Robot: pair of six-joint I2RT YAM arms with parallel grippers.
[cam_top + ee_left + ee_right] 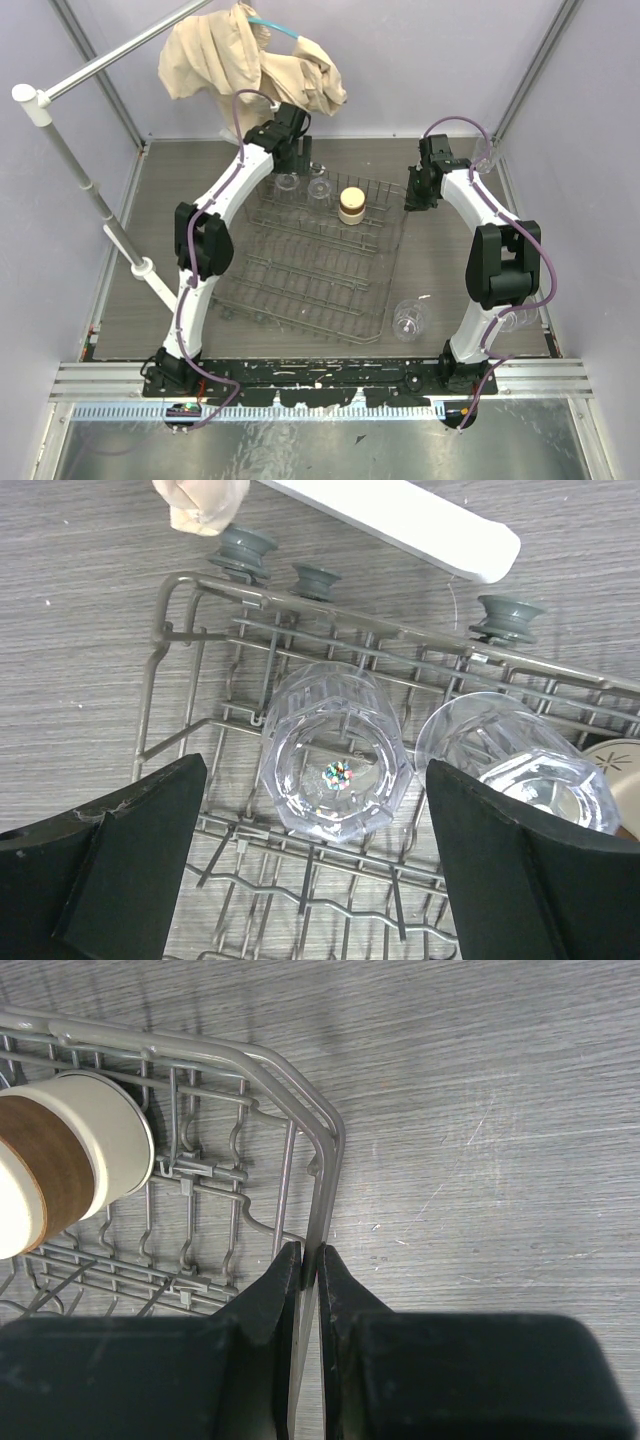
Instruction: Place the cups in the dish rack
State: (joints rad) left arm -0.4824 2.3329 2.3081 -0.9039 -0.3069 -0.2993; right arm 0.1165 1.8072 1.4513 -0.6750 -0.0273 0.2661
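Top external view: far on the left, a white pole (90, 185) leans over the table (190, 165). A beige cloth (250, 60) hangs at the back.

Next comes the left gripper (298, 150), over the back left corner of the dish rack (300, 290). The big grey wire rack sits in the middle of the table, turned a little. In the left wrist view the black fingers (130, 860) are spread wide and hold nothing. A clear cup (335, 765) sits in the rack between them, and neither finger touches it. Just to its right, a second clear cup (520, 760) sits in the rack too, tipped a bit.

A little more to the right is the tan cup (351, 205). It sits in the back row of the rack, near the two clear ones.

Then comes the right gripper (308, 1260), at the back right corner of the rack. In the right wrist view its fingers are pinched tight on the rack's rim wire.

Last, a loose clear cup (410, 320) sits on the table, outside the rack, just beside its near right corner.
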